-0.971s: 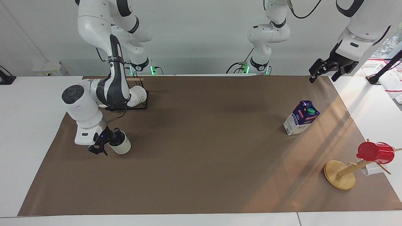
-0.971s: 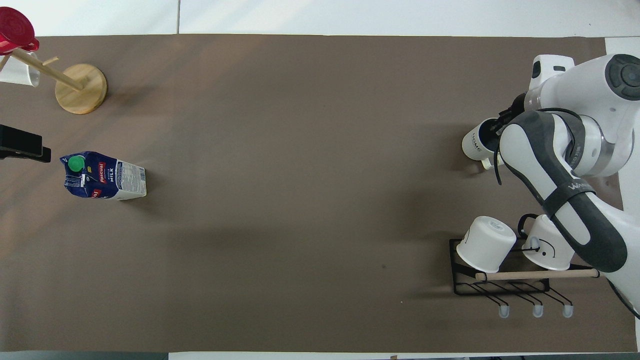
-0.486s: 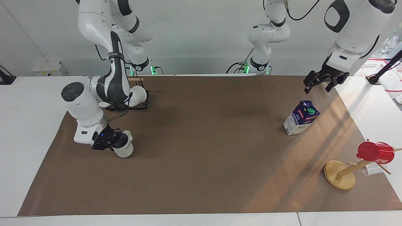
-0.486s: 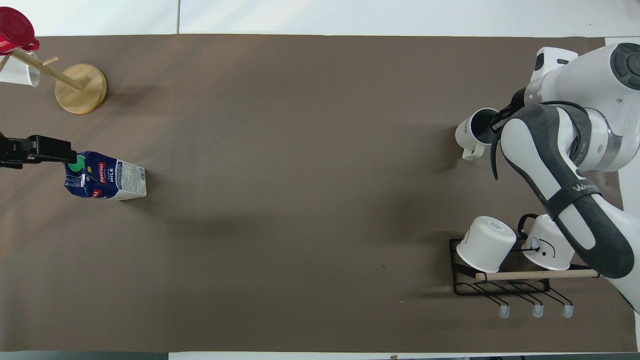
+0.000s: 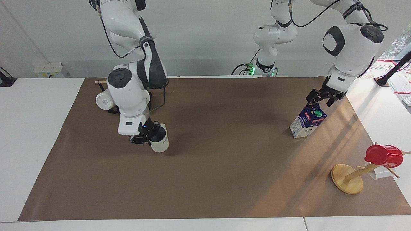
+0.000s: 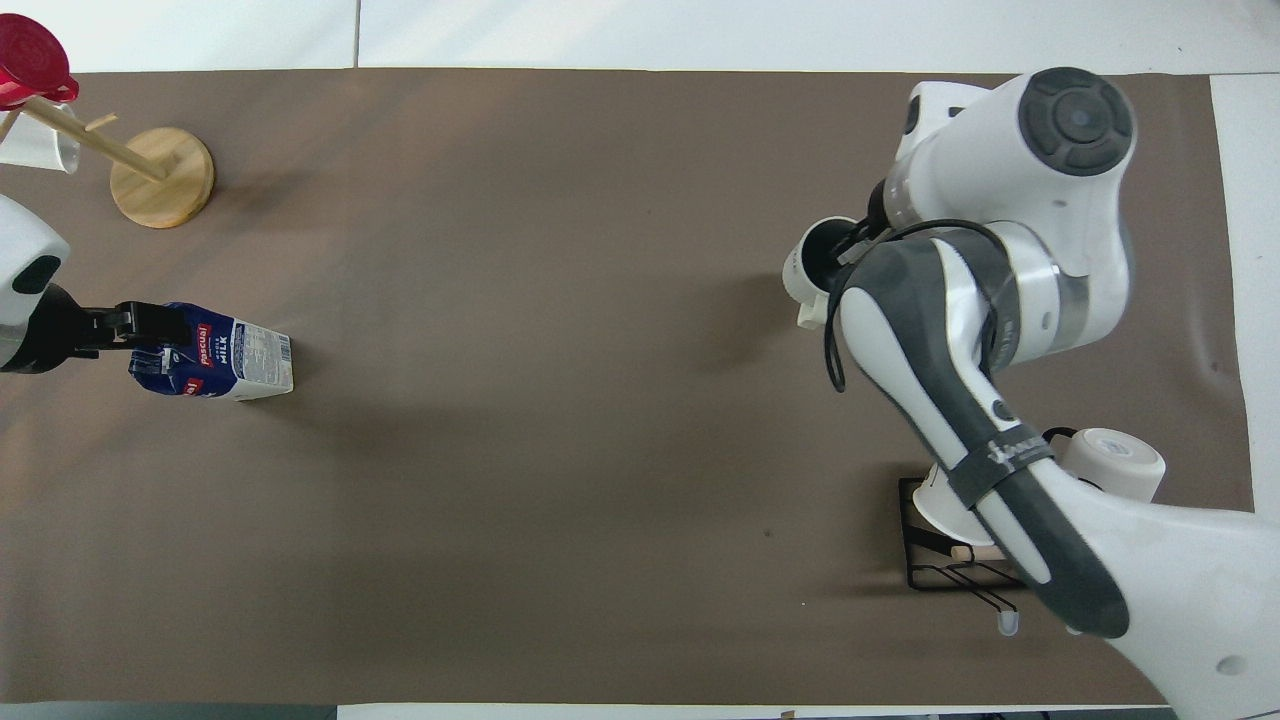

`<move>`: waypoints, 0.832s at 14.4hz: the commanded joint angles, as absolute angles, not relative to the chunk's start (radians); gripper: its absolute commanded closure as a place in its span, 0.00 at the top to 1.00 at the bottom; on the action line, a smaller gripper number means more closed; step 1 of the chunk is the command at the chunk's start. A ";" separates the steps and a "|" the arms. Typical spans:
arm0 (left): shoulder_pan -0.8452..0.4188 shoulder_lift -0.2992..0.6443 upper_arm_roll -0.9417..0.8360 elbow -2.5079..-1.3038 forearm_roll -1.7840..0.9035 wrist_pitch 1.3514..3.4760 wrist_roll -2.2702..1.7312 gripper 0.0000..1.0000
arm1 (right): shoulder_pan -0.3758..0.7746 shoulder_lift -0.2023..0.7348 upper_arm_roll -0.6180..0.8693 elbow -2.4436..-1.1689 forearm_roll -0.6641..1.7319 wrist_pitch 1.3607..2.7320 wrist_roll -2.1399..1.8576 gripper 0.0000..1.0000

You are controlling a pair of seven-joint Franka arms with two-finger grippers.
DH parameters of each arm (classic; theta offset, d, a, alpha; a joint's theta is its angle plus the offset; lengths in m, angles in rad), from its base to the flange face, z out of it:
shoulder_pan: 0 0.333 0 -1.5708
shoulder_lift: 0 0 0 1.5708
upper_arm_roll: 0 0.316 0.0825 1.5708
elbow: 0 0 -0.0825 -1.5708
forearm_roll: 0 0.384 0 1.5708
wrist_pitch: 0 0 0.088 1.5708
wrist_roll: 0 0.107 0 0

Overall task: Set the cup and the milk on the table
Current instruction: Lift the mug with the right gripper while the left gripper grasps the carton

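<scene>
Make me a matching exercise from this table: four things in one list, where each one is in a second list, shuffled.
1. cup
2. milk
3. red cup
4. white mug

A. on the black rack
B. hung on the wooden stand
C. held by the shut right tool
D. under the open left tool

Pairs: 1-C, 2-D, 3-B, 4-A

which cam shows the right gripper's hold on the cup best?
Facing view. There the right gripper is shut on the cup, pinching its rim, with the cup's open mouth and side in plain sight. In the overhead view the right arm covers the gripper; only part of the cup shows past the arm.
</scene>
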State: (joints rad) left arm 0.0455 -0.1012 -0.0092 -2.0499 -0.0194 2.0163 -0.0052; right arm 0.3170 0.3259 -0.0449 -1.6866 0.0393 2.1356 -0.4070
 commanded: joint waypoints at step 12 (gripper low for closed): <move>0.041 -0.095 -0.014 -2.158 -0.003 2.229 -0.008 0.72 | 0.509 0.341 -0.044 -1.793 -0.020 2.258 -0.212 0.00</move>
